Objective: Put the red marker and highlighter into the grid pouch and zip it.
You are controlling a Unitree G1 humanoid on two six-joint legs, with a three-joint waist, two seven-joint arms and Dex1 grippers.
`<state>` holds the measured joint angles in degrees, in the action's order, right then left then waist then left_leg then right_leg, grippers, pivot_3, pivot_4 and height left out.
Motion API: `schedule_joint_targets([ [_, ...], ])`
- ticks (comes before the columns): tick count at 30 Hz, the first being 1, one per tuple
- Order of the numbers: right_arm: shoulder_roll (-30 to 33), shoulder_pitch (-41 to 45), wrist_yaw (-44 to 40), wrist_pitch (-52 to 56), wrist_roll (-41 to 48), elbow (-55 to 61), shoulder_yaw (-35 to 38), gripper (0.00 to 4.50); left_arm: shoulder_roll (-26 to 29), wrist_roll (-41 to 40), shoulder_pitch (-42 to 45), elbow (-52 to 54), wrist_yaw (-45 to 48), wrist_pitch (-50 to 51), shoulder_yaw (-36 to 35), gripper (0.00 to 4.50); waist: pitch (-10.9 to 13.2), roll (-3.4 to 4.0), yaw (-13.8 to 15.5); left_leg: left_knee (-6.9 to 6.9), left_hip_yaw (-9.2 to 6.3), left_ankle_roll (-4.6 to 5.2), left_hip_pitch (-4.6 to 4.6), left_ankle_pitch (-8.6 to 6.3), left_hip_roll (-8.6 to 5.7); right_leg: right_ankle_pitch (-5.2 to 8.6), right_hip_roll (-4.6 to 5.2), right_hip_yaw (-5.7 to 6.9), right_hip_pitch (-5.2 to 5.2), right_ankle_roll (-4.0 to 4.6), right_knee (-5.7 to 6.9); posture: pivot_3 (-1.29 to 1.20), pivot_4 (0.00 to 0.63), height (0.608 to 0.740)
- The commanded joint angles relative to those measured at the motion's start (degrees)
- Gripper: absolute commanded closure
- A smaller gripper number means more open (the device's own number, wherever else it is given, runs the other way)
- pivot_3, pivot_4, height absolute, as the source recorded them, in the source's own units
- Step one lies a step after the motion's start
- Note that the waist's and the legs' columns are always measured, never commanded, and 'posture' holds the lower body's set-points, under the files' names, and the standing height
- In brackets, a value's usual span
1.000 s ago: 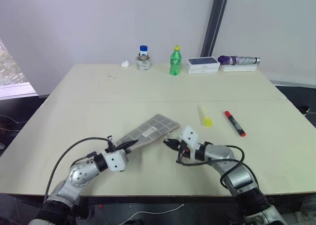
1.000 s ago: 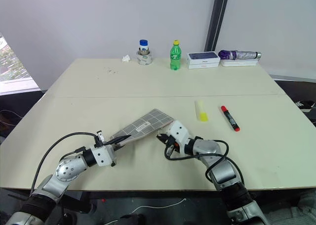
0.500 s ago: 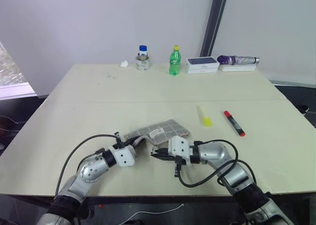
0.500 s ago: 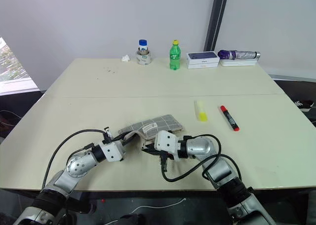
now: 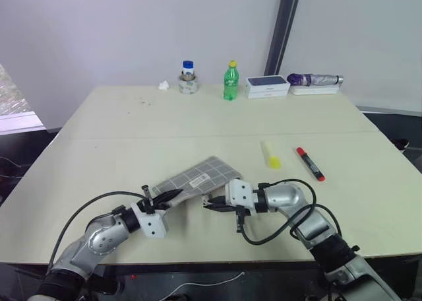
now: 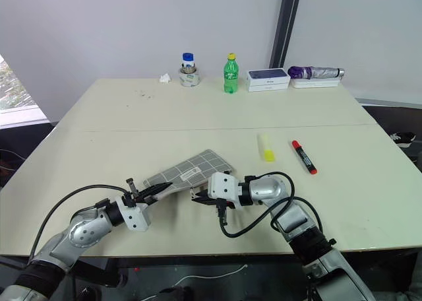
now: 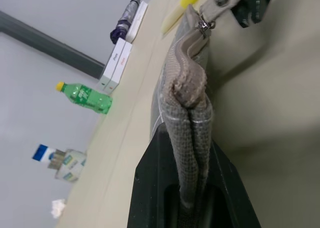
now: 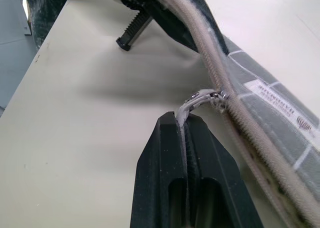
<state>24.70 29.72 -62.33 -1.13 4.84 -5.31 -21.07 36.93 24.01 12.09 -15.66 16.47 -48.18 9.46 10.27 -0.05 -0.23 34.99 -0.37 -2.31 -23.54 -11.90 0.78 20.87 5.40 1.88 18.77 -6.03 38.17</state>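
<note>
Head views: flat grey fabric grid pouch (image 5: 195, 180) on the pale counter (image 5: 132, 136), near edge clamped in the left claw (image 5: 166, 197); right claw (image 5: 210, 204) pinched shut on the zipper pull. Stubby yellow highlighter (image 5: 270, 154) and slim red marker (image 5: 310, 164) side by side, well right of the pouch. Green bottle (image 5: 229, 80), jar, white boxes and folded umbrella along the far edge.

Left wrist view: black fingers (image 7: 155, 188) squeezing the pouch seam.

Right wrist view: fingers (image 8: 165, 173) closed on the grey zipper pull (image 8: 197, 100).
</note>
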Motion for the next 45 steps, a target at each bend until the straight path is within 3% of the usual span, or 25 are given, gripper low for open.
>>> schedule_joint_targets([
  [1,-1.10,1.13,-1.05,-1.72,0.19,1.63,-0.84,4.44,0.13,3.64,0.70,-0.69,-0.28,1.83,1.29,4.50,0.00,0.00,0.06,0.00,0.00,0.00,0.00,0.00,0.00,0.00,0.00,0.00,-0.01,0.00,0.00,0.00,0.150,0.740],
  [10,-2.17,2.82,-3.94,-2.51,-1.17,3.20,-4.02,4.44,-1.81,6.32,3.10,-2.49,-0.34,3.48,4.41,4.50,-0.01,0.02,0.92,0.07,0.01,0.00,0.01,0.00,-0.03,-0.01,0.02,0.00,-0.04,-0.01,0.02,0.00,0.150,0.740],
  [27,-1.61,1.10,-5.85,3.31,4.00,6.79,-1.99,4.44,-2.81,5.77,3.40,-2.60,-2.51,6.28,3.72,4.50,-0.02,0.01,0.93,0.08,0.00,0.00,0.04,0.00,-0.04,-0.02,0.03,0.01,-0.08,-0.03,0.02,0.00,0.150,0.740],
  [31,-1.72,1.37,-5.14,3.77,4.54,6.47,-0.53,3.13,-2.84,5.24,3.30,-2.45,-2.64,6.99,3.40,4.50,-0.02,0.01,0.90,0.08,-0.01,0.00,0.04,0.00,-0.04,-0.02,0.02,0.02,-0.09,-0.03,0.03,0.00,0.150,0.740],
  [36,0.90,0.50,-4.16,7.14,6.34,9.10,2.77,0.60,-1.54,3.31,2.53,-1.97,-3.20,7.62,1.31,4.50,-0.02,0.01,0.88,0.09,-0.03,0.00,0.05,0.00,-0.03,-0.03,0.02,0.01,-0.08,-0.03,0.04,0.00,0.150,0.740],
  [41,7.54,-4.89,-3.23,7.49,8.90,9.56,10.81,0.60,-1.97,-2.07,1.79,-1.12,-4.29,10.02,-2.49,4.50,-0.01,0.00,0.90,0.07,-0.05,0.00,0.05,0.00,0.00,-0.02,0.03,0.00,-0.07,-0.03,0.03,0.00,0.150,0.740],
  [45,9.43,-9.02,1.89,-0.73,4.89,4.18,14.56,0.60,-0.79,3.00,1.98,-1.05,-9.81,9.99,-4.00,4.50,0.01,-0.03,0.53,0.02,-0.01,0.01,0.04,0.00,0.01,-0.02,0.03,-0.01,-0.02,-0.02,0.00,0.00,0.150,0.740],
])
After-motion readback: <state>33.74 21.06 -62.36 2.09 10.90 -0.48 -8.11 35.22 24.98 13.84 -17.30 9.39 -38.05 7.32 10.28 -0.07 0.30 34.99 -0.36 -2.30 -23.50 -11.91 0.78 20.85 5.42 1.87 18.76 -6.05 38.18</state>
